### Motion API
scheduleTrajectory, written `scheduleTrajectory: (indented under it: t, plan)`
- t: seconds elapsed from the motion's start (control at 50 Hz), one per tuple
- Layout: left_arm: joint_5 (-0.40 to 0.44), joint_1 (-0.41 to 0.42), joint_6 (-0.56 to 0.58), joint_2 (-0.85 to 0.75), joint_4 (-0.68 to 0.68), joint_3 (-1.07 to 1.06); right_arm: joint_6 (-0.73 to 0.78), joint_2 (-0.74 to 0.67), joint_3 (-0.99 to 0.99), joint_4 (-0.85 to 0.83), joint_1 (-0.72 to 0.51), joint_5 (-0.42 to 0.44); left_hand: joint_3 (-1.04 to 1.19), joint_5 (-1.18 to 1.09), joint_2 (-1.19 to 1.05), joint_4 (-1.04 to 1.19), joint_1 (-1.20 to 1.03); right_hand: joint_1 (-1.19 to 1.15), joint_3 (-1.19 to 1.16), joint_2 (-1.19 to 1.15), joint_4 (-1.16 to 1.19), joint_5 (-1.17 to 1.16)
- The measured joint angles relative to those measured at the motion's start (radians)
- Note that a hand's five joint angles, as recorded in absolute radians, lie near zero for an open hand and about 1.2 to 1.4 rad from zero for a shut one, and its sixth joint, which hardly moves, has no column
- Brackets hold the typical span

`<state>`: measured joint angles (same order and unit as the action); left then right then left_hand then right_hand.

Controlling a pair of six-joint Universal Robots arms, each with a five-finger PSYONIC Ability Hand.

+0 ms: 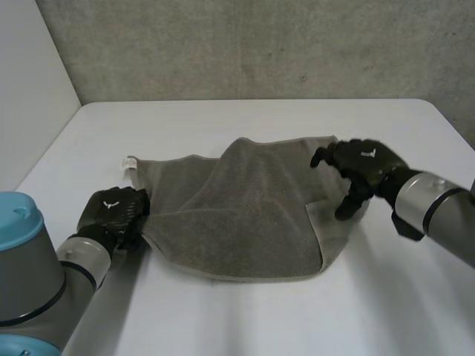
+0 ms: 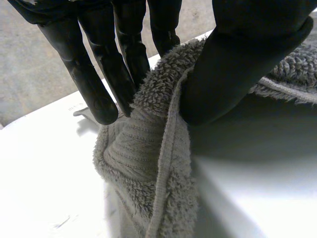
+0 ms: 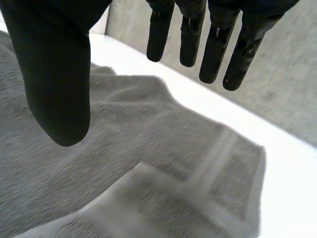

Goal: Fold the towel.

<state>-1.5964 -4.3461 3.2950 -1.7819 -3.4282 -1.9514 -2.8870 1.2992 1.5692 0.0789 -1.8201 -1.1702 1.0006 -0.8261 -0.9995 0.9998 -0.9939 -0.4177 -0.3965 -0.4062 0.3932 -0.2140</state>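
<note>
The grey towel (image 1: 245,215) lies on the white table (image 1: 223,119), one part turned loosely over itself, so the fold seems roughly half done; the left hand (image 1: 115,215) pinches its left edge; the right hand (image 1: 360,167) hovers above its right side, fingers spread and empty.

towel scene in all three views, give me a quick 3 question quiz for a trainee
1. True or false: the right hand is pinching the towel.
2. What does the left hand hold? A: the towel's edge. B: a cup. C: nothing.
3. Fill in: the towel lies on a white ____.

Key:
1. False. The right hand hangs open above the towel, fingers straight and apart from the thumb.
2. A. Thumb and fingers pinch the towel's edge.
3. table
</note>
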Motion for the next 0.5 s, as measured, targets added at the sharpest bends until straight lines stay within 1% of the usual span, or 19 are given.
scheduleTrajectory:
  t: [0.04, 0.08, 0.12, 0.16, 0.2, 0.24, 0.3, 0.36, 0.5]
  plan:
    - [0.001, -0.012, 0.0, 0.007, -0.015, -0.019, 0.029, -0.007, -0.062, 0.004, 0.004, 0.004, -0.008, 0.008, 0.009, -0.008, 0.004, 0.002, 0.0, 0.0, 0.0, 0.0]
    - [0.001, -0.014, 0.0, 0.008, -0.018, -0.022, 0.039, -0.012, -0.075, 0.006, 0.004, 0.005, -0.011, 0.01, 0.011, -0.011, 0.007, 0.002, 0.0, 0.0, 0.0, 0.0]
    - [0.001, -0.019, 0.0, 0.008, -0.026, -0.03, 0.098, -0.04, -0.122, 0.016, 0.0, 0.01, -0.024, 0.022, 0.023, -0.023, 0.019, 0.0, 0.0, 0.0, 0.0, 0.0]
    - [0.001, -0.021, 0.0, 0.007, -0.029, -0.034, 0.202, -0.094, -0.178, 0.044, -0.008, 0.018, -0.055, 0.053, 0.056, -0.055, 0.048, -0.02, -0.001, 0.0, 0.002, -0.003]
    - [0.001, -0.022, 0.0, 0.006, -0.03, -0.036, 0.255, -0.124, -0.205, 0.062, -0.012, 0.021, -0.062, 0.058, 0.062, -0.06, 0.052, -0.02, -0.001, 0.0, 0.002, -0.003]
    - [0.001, -0.022, 0.0, 0.004, -0.031, -0.039, 0.355, -0.194, -0.261, 0.104, -0.022, 0.028, -0.079, 0.077, 0.079, -0.078, 0.071, -0.045, -0.006, -0.004, 0.009, -0.012]
    - [0.001, -0.022, 0.0, 0.003, -0.031, -0.042, 0.456, -0.286, -0.323, 0.154, -0.033, 0.037, -0.09, 0.088, 0.091, -0.09, 0.081, -0.085, -0.023, -0.004, 0.036, -0.036]
    - [0.001, -0.021, 0.0, 0.003, -0.031, -0.045, 0.513, -0.369, -0.367, 0.183, -0.039, 0.046, -0.095, 0.094, 0.096, -0.095, 0.086, -0.085, -0.023, -0.004, 0.036, -0.036]
    - [0.001, -0.021, 0.0, 0.003, -0.031, -0.047, 0.524, -0.469, -0.404, 0.176, -0.04, 0.05, -0.1, 0.099, 0.101, -0.1, 0.091, -0.084, -0.023, -0.004, 0.036, -0.036]
